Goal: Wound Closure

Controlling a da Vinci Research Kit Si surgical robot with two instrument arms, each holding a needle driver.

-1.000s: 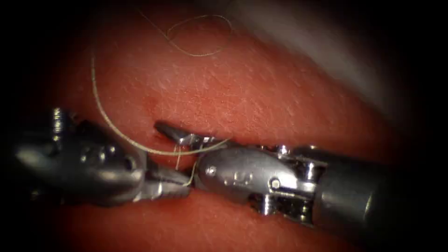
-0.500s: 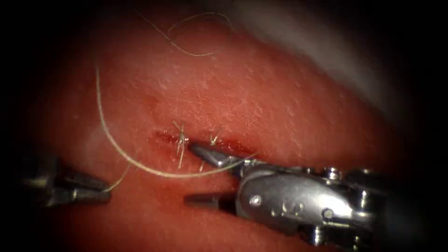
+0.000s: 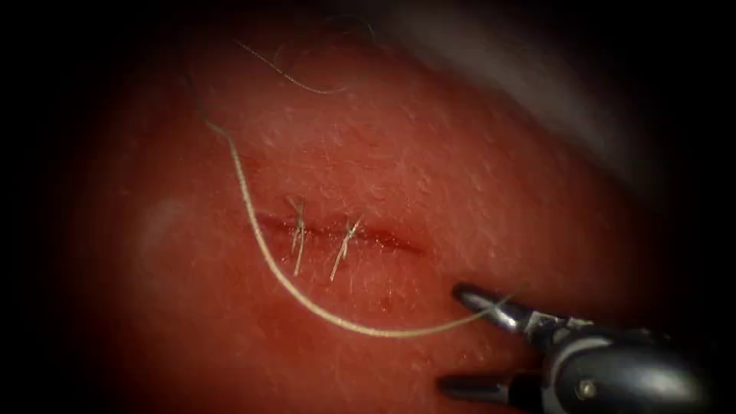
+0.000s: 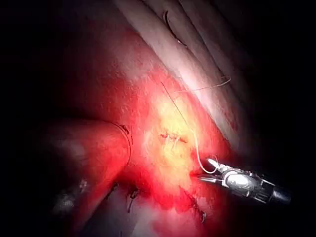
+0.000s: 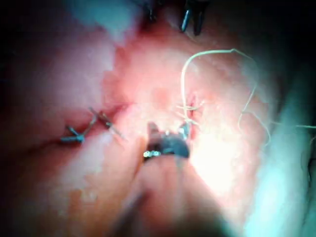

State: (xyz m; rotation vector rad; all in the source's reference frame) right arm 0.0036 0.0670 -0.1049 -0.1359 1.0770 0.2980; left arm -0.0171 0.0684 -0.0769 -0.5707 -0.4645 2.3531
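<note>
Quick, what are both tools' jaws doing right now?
Left tool: cannot be told.
Right tool: jaws open, thread lying across the upper jaw, not clamped; the thread trails over the tissue past the cut.

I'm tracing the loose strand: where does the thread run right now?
In the endoscope view the thread curves from upper left, crosses the cut's left end, and ends at the right claw's upper jaw, lower right.

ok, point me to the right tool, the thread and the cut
right tool (image 3: 477,337), endoscope view, midway between its open jaw tips.
thread (image 3: 337,321), endoscope view, on the low curve of the loose strand below the cut.
cut (image 3: 383,238), endoscope view, on the dark line right of the two knots.
</note>
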